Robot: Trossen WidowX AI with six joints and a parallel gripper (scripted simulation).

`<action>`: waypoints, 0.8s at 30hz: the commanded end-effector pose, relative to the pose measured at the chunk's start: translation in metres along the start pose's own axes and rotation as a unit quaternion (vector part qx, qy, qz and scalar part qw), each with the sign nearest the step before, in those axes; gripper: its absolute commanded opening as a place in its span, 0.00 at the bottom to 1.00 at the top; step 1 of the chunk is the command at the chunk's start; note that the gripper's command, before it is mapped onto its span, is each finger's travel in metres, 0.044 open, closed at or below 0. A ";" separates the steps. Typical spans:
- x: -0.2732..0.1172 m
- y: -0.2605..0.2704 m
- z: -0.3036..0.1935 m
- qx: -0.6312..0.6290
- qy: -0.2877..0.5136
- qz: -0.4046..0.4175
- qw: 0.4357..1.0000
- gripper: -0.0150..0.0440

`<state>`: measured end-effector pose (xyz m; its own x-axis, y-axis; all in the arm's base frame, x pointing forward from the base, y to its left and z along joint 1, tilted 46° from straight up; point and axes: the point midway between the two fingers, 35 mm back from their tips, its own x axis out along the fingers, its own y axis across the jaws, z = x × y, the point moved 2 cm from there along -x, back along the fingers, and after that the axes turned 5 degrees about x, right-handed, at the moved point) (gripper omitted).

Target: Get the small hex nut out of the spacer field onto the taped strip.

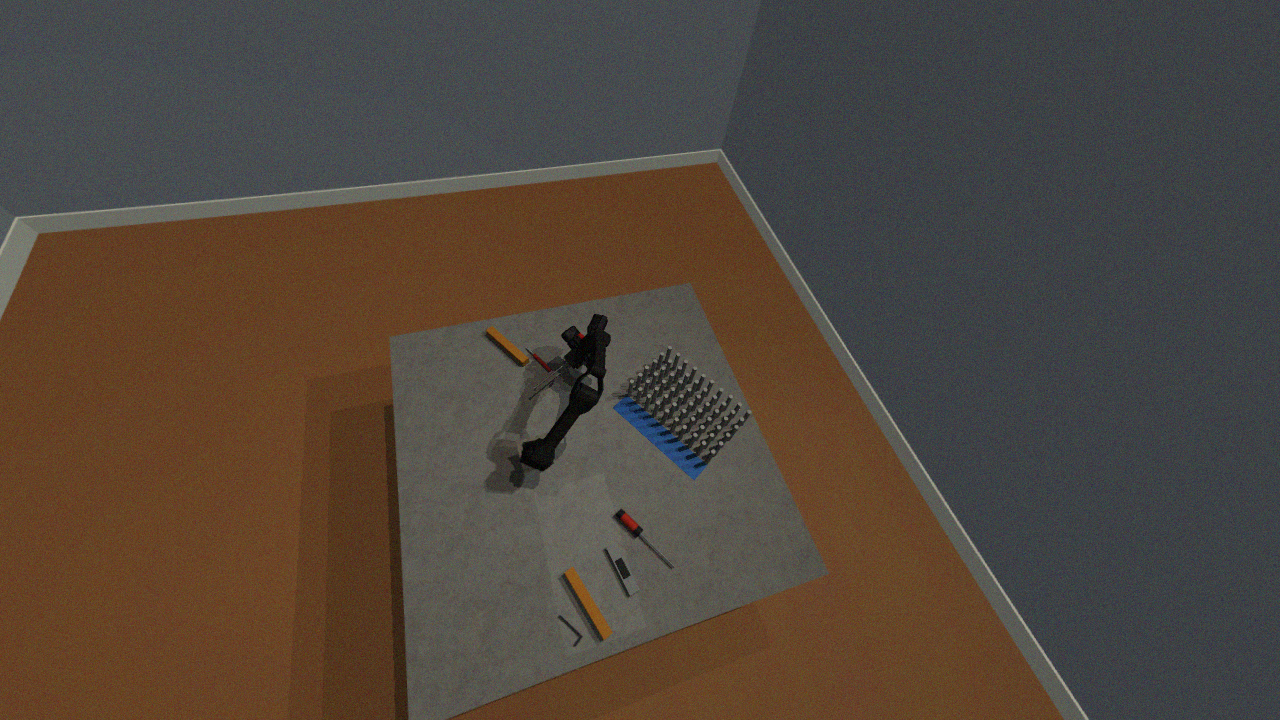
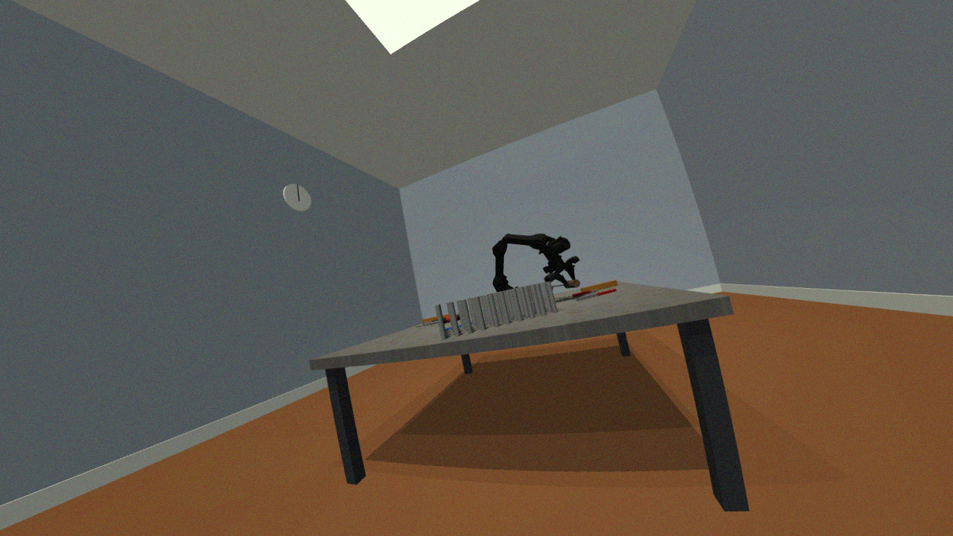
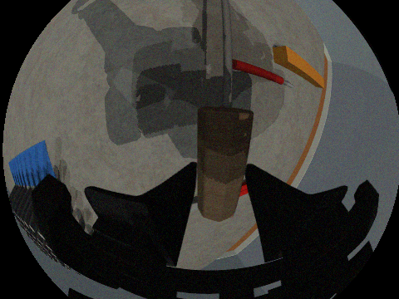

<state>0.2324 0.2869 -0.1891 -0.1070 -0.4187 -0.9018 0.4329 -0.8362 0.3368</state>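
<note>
My gripper is shut on the brown handle of a tool. The handle is held between the fingertips, off the table. Its long metal shaft runs up out of the wrist view; the top view shows the thin shaft beside the arm, left of the spacers. The metal spacers stand upright in rows. The blue taped strip lies along their front edge. I cannot see the nut; the spacers may hide it. The shaft's far end is not clear.
A red-handled thin tool and an orange bar lie near the held tool. Another red item is partly hidden behind the handle. A red screwdriver, a grey tool, an orange bar and a hex key lie farther off.
</note>
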 end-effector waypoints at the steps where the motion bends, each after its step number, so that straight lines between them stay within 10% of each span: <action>1: -0.004 0.001 0.004 0.028 0.016 -0.002 0.999 0.25; 24: -0.002 0.015 0.032 0.145 0.066 -0.011 0.987 0.25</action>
<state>0.2098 0.2626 -0.1769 0.0007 -0.3754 -0.9268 0.1713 -0.9131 0.3700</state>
